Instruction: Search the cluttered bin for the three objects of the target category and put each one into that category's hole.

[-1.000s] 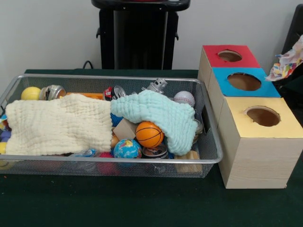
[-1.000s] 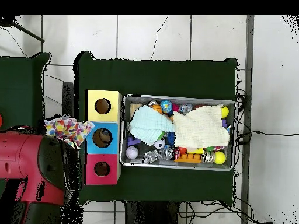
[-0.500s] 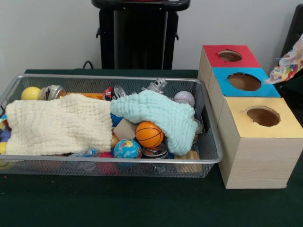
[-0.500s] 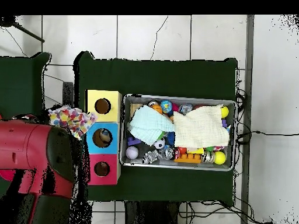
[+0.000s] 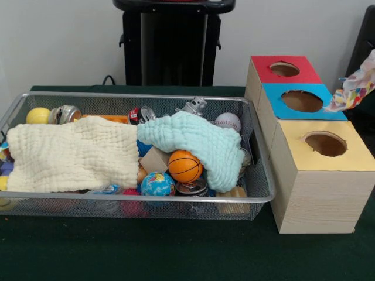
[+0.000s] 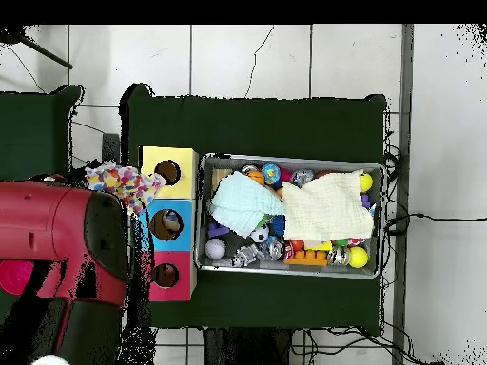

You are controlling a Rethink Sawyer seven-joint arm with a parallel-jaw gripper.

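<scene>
A mesh bin (image 5: 146, 199) holds mixed toys under a cream cloth (image 5: 70, 155) and a mint cloth (image 5: 199, 140). Showing among them are a basketball (image 5: 184, 166), a globe ball (image 5: 157, 184), a baseball (image 5: 228, 122), a yellow ball (image 5: 38, 115) and a tin can (image 5: 65, 113). Beside the bin stand a red box (image 5: 261, 67), a blue box (image 5: 275, 96) and a yellow box (image 5: 351, 155), each with a round hole. A patterned cloth (image 5: 354, 85) hangs in the air beside the blue box. The red arm (image 6: 57, 238) covers the gripper that carries it.
In the overhead view the patterned cloth (image 6: 119, 181) hangs at the yellow box's (image 6: 185, 157) outer edge. The bin (image 6: 290, 160) lies on the green table, right of the boxes. Something brownish sits inside the blue box's hole (image 6: 169, 224). A black stand (image 5: 170, 41) rises behind the bin.
In the overhead view the arm has swung from beside the blue box towards the yellow box, carrying the patterned cloth with it. The bin's contents have not moved.
</scene>
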